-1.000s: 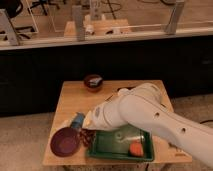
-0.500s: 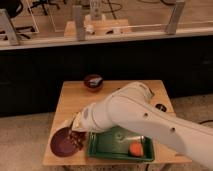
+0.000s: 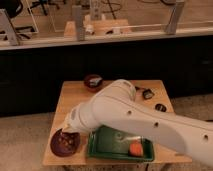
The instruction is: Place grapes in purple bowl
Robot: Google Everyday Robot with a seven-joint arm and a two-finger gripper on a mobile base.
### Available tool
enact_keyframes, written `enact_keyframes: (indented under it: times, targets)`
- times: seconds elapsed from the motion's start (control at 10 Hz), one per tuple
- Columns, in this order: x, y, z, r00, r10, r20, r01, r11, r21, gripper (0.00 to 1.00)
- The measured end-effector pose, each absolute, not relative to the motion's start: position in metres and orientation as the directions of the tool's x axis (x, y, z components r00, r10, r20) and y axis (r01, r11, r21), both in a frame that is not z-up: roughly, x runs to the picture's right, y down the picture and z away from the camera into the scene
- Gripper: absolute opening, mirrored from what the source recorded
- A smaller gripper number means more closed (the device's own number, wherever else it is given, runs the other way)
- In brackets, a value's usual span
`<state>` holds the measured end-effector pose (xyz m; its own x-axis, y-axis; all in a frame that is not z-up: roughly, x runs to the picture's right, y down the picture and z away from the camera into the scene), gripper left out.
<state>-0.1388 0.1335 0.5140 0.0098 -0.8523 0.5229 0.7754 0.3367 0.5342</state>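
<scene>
The purple bowl [image 3: 56, 145] sits at the front left corner of the wooden table [image 3: 75, 100]. My gripper [image 3: 68, 132] hangs at the end of the big white arm, over the bowl. A dark reddish knobbly cluster, the grapes [image 3: 68, 141], shows right under the gripper tip, seen against the bowl. The gripper is shut and the grapes sit at its tip; I cannot tell whether they touch the bowl's floor. The arm hides much of the table's middle.
A green tray [image 3: 107, 149] lies right of the bowl, with a round orange fruit [image 3: 135, 148] in it. A smaller dark red-brown bowl [image 3: 93, 81] stands at the back. Two small dark objects [image 3: 148, 93] lie near the right edge. A dark wall and glass railing stand behind.
The arm has swung left, carrying the grapes from beside the tray to the purple bowl.
</scene>
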Motion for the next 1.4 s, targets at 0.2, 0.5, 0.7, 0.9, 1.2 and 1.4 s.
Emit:
enact_keyframes:
  times: [0.2, 0.5, 0.7, 0.9, 1.2, 1.4]
  targets:
    - [-0.148, 0.130, 0.525, 0.011, -0.846, 0.532, 0.781, 0.340, 0.524, 0.00]
    - [-0.154, 0.129, 0.540, 0.024, -0.838, 0.545, 0.785, 0.353, 0.509, 0.00]
    - [-0.160, 0.136, 0.553, 0.028, -0.832, 0.555, 0.786, 0.361, 0.501, 0.00]
    - [-0.167, 0.143, 0.561, 0.025, -0.824, 0.565, 0.788, 0.364, 0.496, 0.00]
    - [-0.175, 0.151, 0.571, 0.021, -0.815, 0.579, 0.793, 0.367, 0.487, 0.00]
    - [-0.181, 0.154, 0.579, 0.021, -0.810, 0.587, 0.797, 0.368, 0.479, 0.00]
